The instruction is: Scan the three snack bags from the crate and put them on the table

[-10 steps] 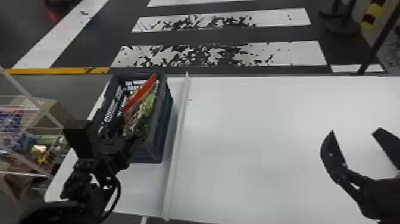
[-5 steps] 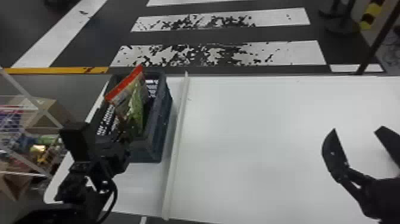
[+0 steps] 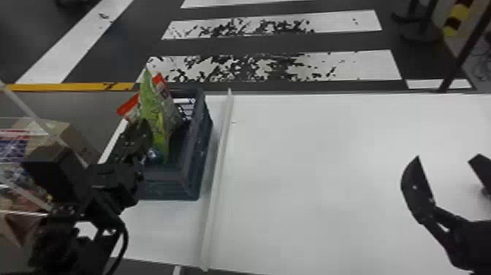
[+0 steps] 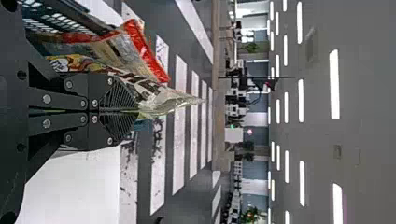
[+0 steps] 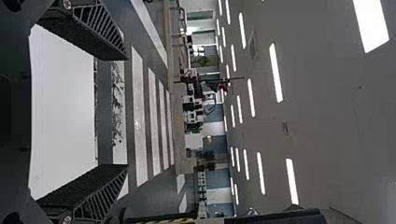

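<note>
At the crate (image 3: pixel 190 183), my left gripper (image 3: pixel 140 137) is shut on a green snack bag (image 3: pixel 153 113), held upright above the crate's left part. Behind it leans a red-topped bag (image 3: pixel 168 100), and another red edge (image 3: pixel 128 106) shows to its left. In the left wrist view the fingers of my left gripper (image 4: pixel 138 111) pinch the held bag (image 4: pixel 163 103), with the red-topped bag (image 4: pixel 135 51) beside it. Over the right side of the white table (image 3: pixel 328 164), my right gripper (image 3: pixel 453 164) stands open; in the right wrist view my right gripper (image 5: pixel 126 112) has nothing between its widely parted fingers.
A pale raised strip (image 3: pixel 218 175) runs along the table just right of the crate. At the far left stands a clear-framed rack (image 3: pixel 22 146) with packages and a cardboard box (image 3: pixel 62 131).
The bags have swung from leaning right to standing upright, and the green bag has risen with my left gripper, which moved slightly up and left. My right arm has barely moved.
</note>
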Available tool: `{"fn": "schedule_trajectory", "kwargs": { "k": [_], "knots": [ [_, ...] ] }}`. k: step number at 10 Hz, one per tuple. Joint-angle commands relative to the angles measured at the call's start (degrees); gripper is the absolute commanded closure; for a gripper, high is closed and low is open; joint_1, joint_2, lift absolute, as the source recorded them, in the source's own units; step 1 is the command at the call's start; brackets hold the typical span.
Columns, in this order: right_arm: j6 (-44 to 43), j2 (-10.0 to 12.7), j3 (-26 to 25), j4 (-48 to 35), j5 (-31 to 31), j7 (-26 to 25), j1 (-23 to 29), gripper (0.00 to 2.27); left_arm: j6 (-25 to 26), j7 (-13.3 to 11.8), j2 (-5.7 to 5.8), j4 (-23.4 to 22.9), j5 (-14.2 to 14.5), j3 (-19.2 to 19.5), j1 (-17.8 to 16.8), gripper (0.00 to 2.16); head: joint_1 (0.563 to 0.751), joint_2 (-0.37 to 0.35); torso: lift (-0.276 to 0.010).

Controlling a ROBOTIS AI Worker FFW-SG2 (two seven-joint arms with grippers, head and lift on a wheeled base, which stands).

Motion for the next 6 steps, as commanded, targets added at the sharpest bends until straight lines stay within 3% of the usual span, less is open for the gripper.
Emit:
{"fn": "schedule_trajectory", "kwargs": {
  "k": [1,4,6],
  "knots": [
    [-0.4,0.1,-0.1,-0.2,0.0,-0.3,0.0,0.06,0.4,-0.1,-0.16,-7.0,0.4,0.9,2.8,1.44,0.695,0.155,-0.094],
    [-1.0,0.2,-0.2,-0.8,0.0,-1.2,0.0,0.06,3.9,-1.0,-0.51,-16.2,3.2,1.9,4.9,1.44,0.695,0.132,-0.094],
    [-1.0,0.3,-0.5,-1.1,0.0,-1.9,0.0,0.06,8.3,-4.0,-0.95,-19.6,7.2,1.6,5.2,1.44,0.695,0.098,-0.094]
  ]
}}
